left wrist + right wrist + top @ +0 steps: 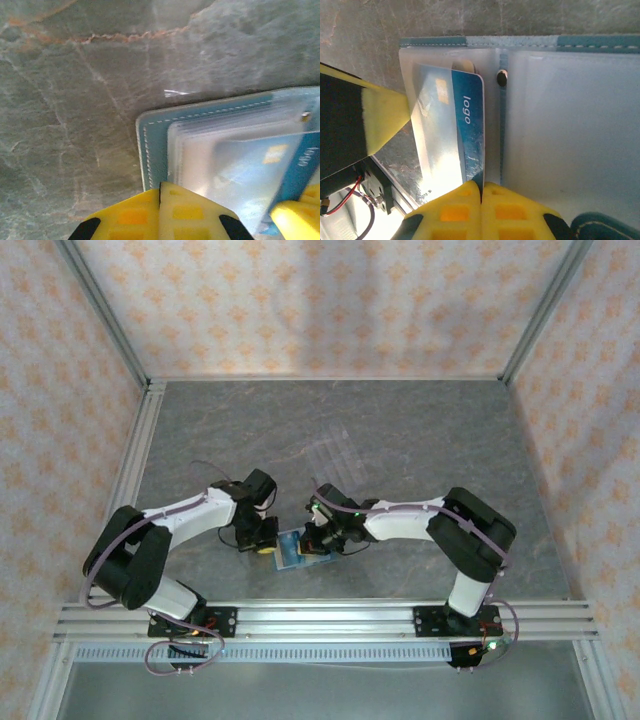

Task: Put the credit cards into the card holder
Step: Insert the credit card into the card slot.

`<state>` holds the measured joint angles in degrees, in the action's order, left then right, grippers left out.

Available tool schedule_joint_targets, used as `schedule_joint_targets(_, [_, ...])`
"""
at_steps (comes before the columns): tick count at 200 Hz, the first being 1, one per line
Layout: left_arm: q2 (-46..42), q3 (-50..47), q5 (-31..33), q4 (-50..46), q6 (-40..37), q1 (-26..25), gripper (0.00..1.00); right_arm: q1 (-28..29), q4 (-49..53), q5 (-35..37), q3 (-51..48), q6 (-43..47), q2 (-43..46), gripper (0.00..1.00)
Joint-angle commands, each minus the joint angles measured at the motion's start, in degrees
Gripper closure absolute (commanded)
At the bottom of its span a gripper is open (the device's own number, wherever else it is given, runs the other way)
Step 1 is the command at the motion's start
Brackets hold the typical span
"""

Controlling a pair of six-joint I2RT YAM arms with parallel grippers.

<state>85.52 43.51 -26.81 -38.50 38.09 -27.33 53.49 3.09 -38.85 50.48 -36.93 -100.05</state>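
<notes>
1. Found left gripper (pixel 160 212) nearest the lens, clenched, yellow jaws pressed together, tips at left edge of card holder (pixel 150 145).
2. Found right gripper (pixel 481 207) likewise clenched, tips meeting the near end of credit card (pixel 452 125); cannot tell whether card is pinched.
3. Logged card holder open and flat on grey table (pixel 75 100), between both grippers, near the arm bases; teal rim, paler inside, small clasp (pixel 502 77) at the fold.
4. Logged credit card, blue and white, marked "logo", tucked among clear sleeves (pixel 412 85) of holder's left half; depth unclear.
5. Spotted clear plastic rack (pixel 335 455) farther back, well apart; contents too faint to tell.
</notes>
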Motion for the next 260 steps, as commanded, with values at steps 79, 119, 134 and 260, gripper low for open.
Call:
schedule_joint_targets(79, [4.5,-2.7,0.3,6.1,2.4,-1.9,1.00,1.4,4.3,-0.3,4.8,1.9,-4.1,1.00])
schedule_joint_targets(119, [4.4,-2.5,0.4,6.0,2.6,-2.2,1.00,2.1,3.7,-0.5,5.5,1.3,-5.0,1.00])
schedule_joint_targets(134, [4.5,-2.6,0.5,6.0,2.6,-2.2,1.00,2.1,4.5,0.5,5.3,1.4,-4.3,0.97])
schedule_joint_targets(260, [4.4,-0.2,-1.7,6.0,0.7,-2.5,1.00,1.9,27.5,25.6,9.3,5.5,10.3,0.26])
